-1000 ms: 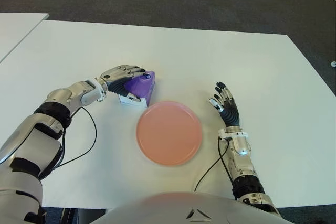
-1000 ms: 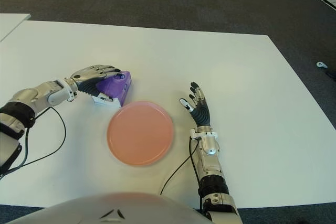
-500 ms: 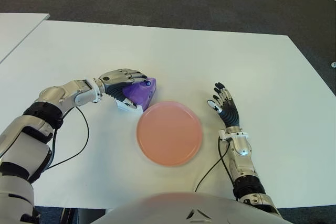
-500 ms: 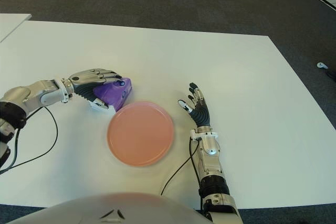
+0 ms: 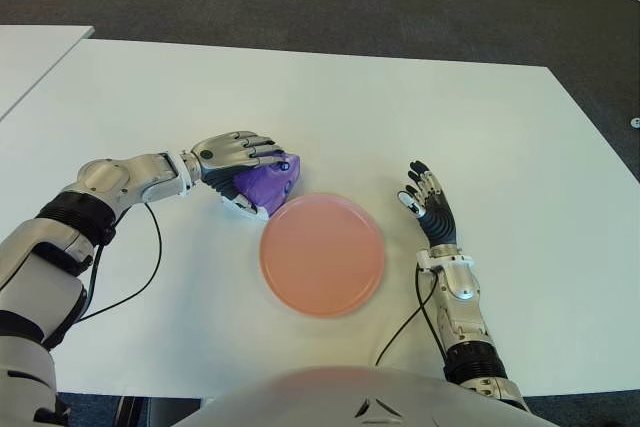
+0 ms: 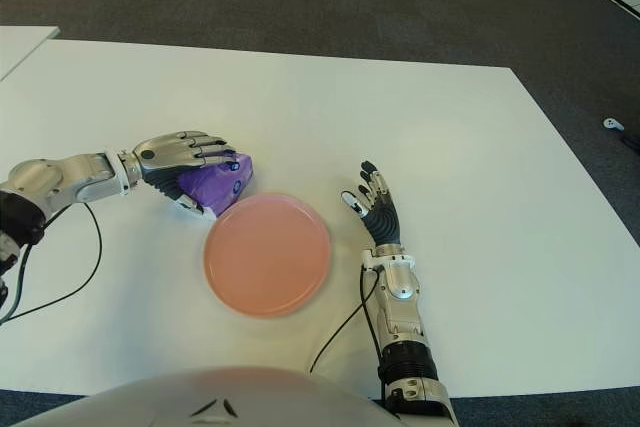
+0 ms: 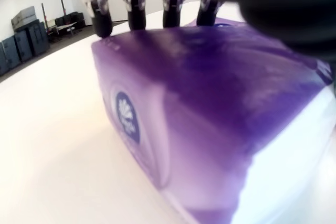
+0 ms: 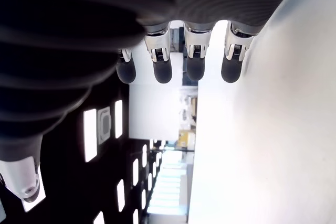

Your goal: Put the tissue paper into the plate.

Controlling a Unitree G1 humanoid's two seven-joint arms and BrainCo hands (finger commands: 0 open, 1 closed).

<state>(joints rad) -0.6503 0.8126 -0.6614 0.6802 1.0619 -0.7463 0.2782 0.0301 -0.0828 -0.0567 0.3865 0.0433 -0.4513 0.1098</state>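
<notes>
The pink plate (image 5: 322, 254) lies on the white table (image 5: 420, 107) and serves as the reference landmark. It holds nothing.

Left hand (image 5: 235, 155): positioned to the left of the plate and slightly beyond it. The fingers (image 7: 135, 4) are curled over the top of the purple tissue paper pack (image 5: 263, 184) and grasp it. In the left wrist view, four fingertips press along the pack's upper edge.

Tissue paper pack: located at the plate's far-left rim, just beside it and outside it. The pack is tilted, with its white underside facing down and to the left. Whether it touches the table cannot be told.

Right hand (image 5: 428, 204): located to the right of the plate, apart from it. The fingers (image 8: 159, 60) are extended, relaxed and hold nothing.
</notes>
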